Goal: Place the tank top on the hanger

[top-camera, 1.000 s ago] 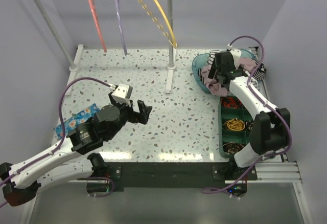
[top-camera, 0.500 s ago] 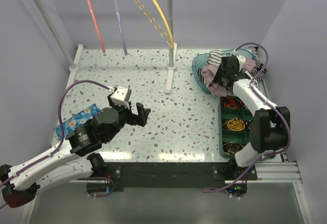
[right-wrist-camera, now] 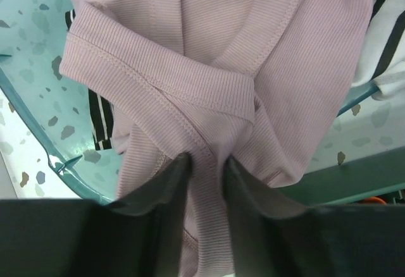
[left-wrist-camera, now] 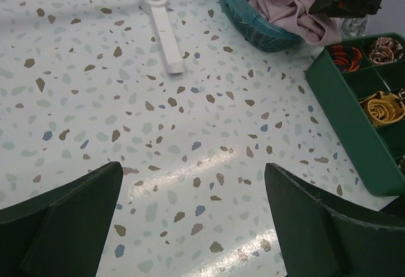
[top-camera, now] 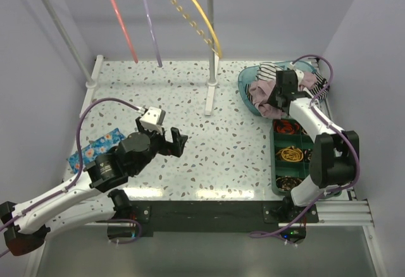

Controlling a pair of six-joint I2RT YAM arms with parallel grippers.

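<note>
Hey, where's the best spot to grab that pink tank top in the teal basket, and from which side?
Pinch the raised seamed fold at the middle of the tank top, coming down at a slant from the right front: it lies bunched in the basket, whose rim blocks side approaches. The right tool is closed on that fold.

Middle of bench (top-camera: 164, 87): open room to pass | left hand (top-camera: 178, 136): hangs over its near part | white stand (top-camera: 210, 90): sticks up at back, left of teal basket (top-camera: 243, 88) | green tray (top-camera: 274, 163): fills right edge
</note>
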